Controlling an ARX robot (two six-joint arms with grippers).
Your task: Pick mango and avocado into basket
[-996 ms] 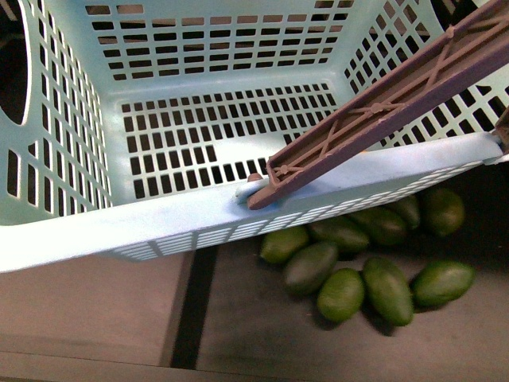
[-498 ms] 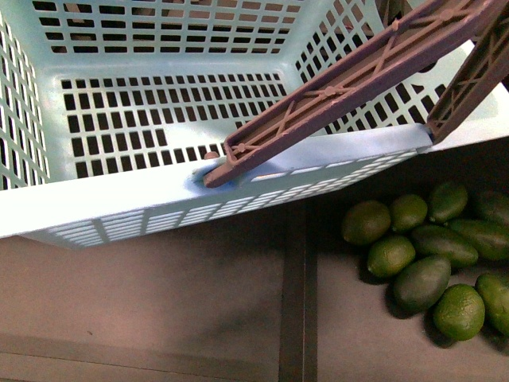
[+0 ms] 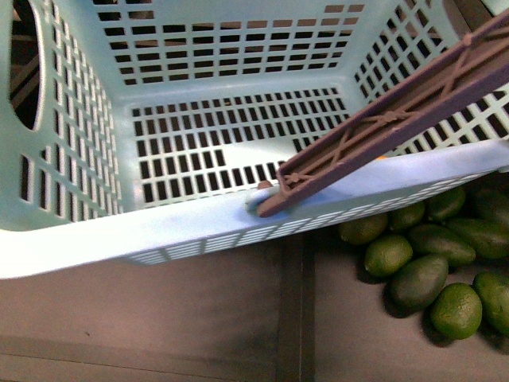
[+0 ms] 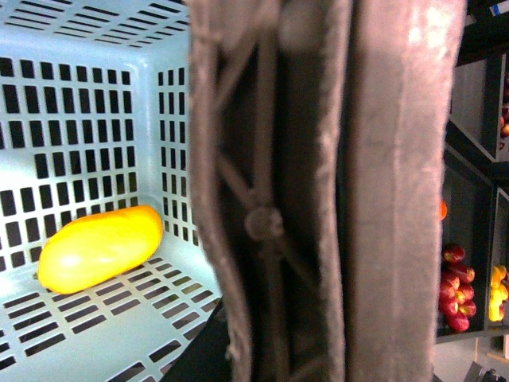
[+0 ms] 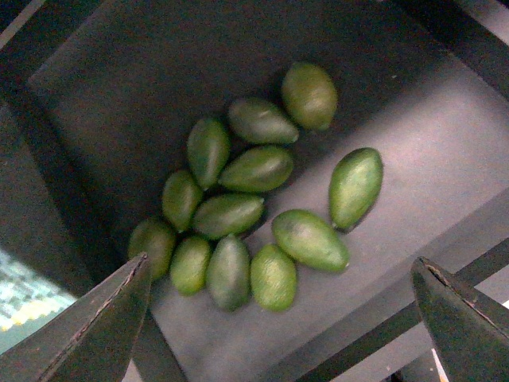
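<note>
The light teal basket (image 3: 159, 235) hangs close in the front view, tilted, with its brown handle (image 3: 398, 119) crossing its right side. My left gripper is shut on that handle (image 4: 318, 199), which fills the left wrist view and hides the fingers. The yellow-orange mango (image 4: 99, 247) lies on the basket floor near a corner. Dark green avocados (image 3: 419, 280) lie in a pile of green fruit below the basket's right end. My right gripper (image 5: 278, 274) hovers open above that pile, several green fruits lying between its fingertips (image 5: 111, 318) in the view.
The green fruits lie in a dark grey shelf bin (image 5: 445, 143) with a raised divider (image 3: 294, 318) to their left. Rounder, lighter green bumpy fruits (image 3: 456, 310) are mixed in. Beyond the handle, shelves hold red fruits (image 4: 457, 286) and yellow ones (image 4: 499, 290).
The basket has swung down and to the right in the front view since half a second ago. Its near rim now covers the top of the green pile. That pile and its bin have shifted right in the view since a second ago.
</note>
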